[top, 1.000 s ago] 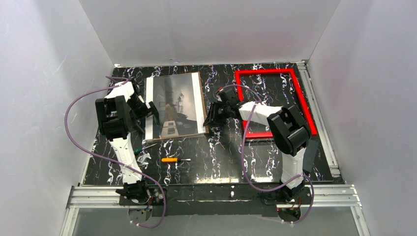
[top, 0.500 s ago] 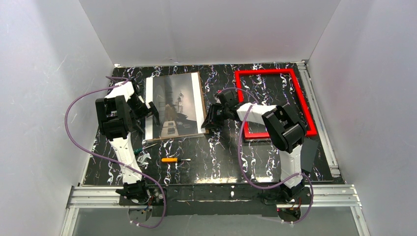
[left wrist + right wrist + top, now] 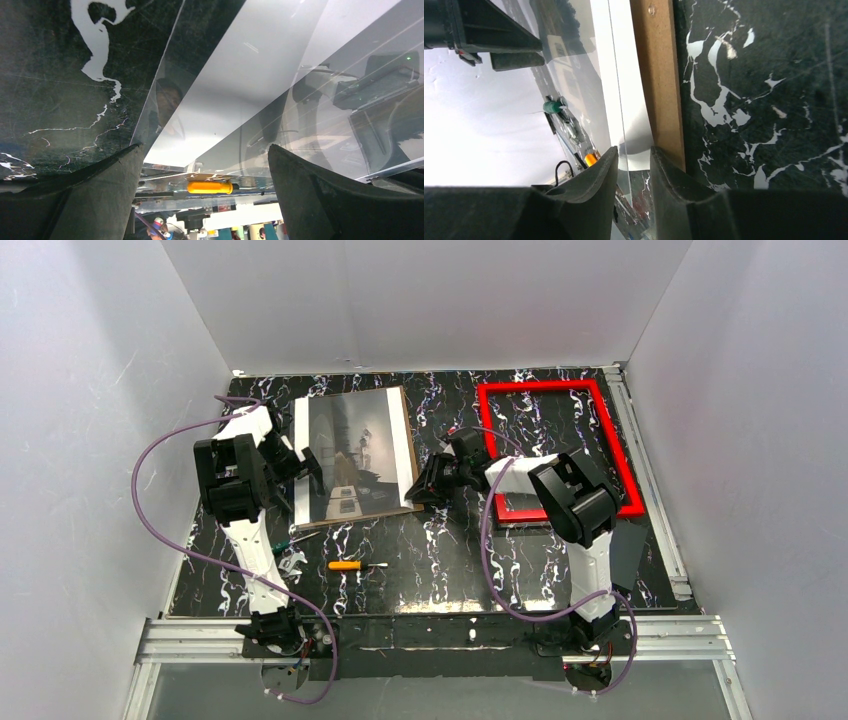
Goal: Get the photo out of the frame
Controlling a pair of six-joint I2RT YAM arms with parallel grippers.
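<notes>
Right wrist view (overhead hides this): right pincer point(image 3: 634, 152) narrowly apart, straddling photo's point(image 3: 599, 50) white edge.
Left pincer point(image 3: 205, 147): wide apart at photo's left edge.

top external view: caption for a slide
Photo out of the red frame, lying on the backing board, left gripper and right gripper flanking it

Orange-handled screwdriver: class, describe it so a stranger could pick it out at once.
On the black marbled table, look near the front edge, left of centre. The orange-handled screwdriver lies flat there, in front of the photo. Its orange handle sets it apart from the green-handled tool beside it.
</notes>
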